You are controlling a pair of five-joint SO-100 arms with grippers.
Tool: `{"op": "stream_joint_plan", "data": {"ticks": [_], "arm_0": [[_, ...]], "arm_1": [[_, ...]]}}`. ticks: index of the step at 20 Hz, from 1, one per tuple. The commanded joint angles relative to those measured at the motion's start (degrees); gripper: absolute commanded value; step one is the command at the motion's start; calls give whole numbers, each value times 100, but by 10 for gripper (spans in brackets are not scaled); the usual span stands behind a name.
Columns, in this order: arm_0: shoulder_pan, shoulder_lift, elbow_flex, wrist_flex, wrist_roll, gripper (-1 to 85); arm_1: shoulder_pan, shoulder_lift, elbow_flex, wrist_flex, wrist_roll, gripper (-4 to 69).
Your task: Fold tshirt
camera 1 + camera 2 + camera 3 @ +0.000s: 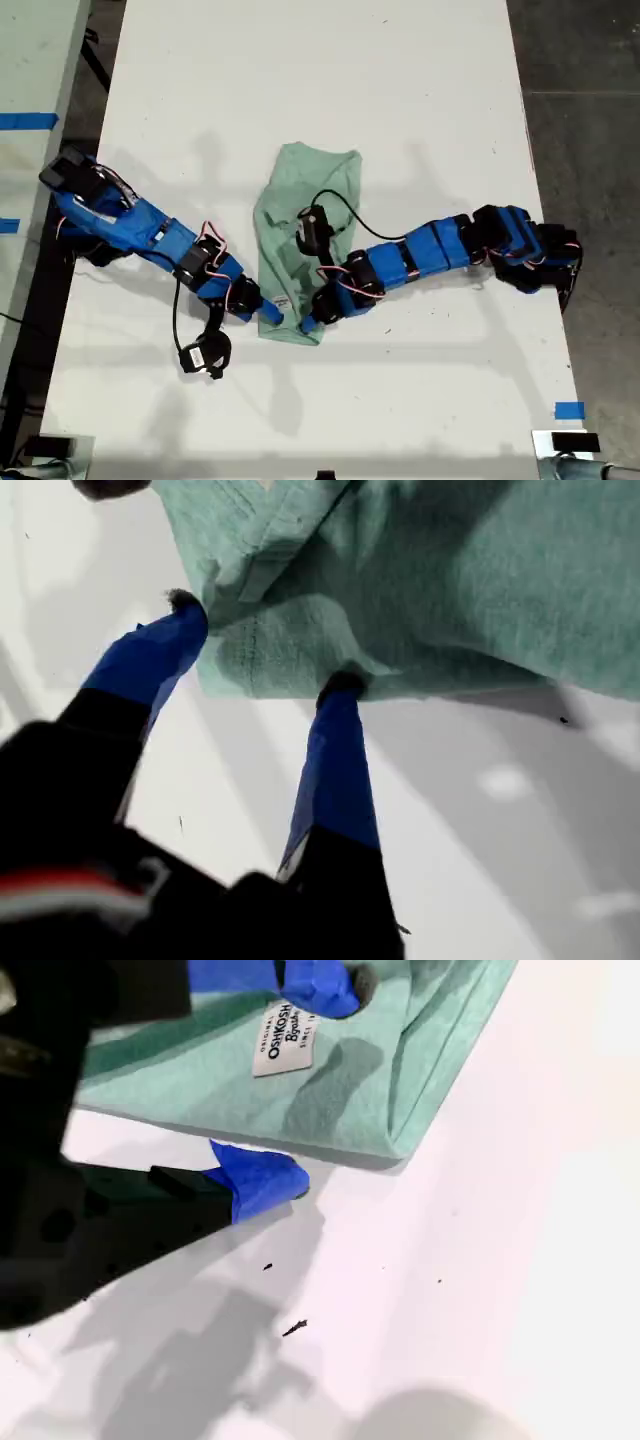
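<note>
Exterior view from above: the tshirt [292, 190], pale mint green, lies near the middle of a white table [300, 80], already gathered into a narrow, slightly rumpled strip. Two blue arms reach in, one from the exterior view's left and one from its right, and their tips meet at the end of the strip nearest the bottom of the picture, beside a small white tag [283, 300]. The first wrist view shows my first gripper [262, 645] with its fingers spread apart. Both fingertips [185, 605] touch the hemmed edge of the cloth but clamp nothing. The second wrist view shows my second gripper [300, 1080] also unclenched and straddling the shirt's edge, with one finger resting on top of the fabric by the tag and the other down on the table just outside the edge. It is not yet pinching. The likely trouble is an uneven grasp. If the jaws close while only brushing the hem, one may catch a single layer or miss altogether, so the stacked layers slide apart and the strip twists when lifted. The grippers also sit very near each other, so closing or lifting out of step could knock the fingers together or drag the cloth sideways.
</note>
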Motion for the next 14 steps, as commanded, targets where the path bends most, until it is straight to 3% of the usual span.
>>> {"op": "stream_joint_plan", "data": {"ticks": [1, 10, 13, 14], "arm_0": [[-105, -35, -439, -237, 53, 237], [-229, -668, -949, -105, 308, 193], [-246, -976, -1564, 422, 501, 164], [-246, -1020, -1687, 527, 536, 109]], "arm_1": [[44, 53, -439, -220, -53, 255], [-105, -352, -466, -439, 62, 235], [-158, -396, -466, -439, 88, 234], [-167, -396, -466, -431, 97, 231]]}}
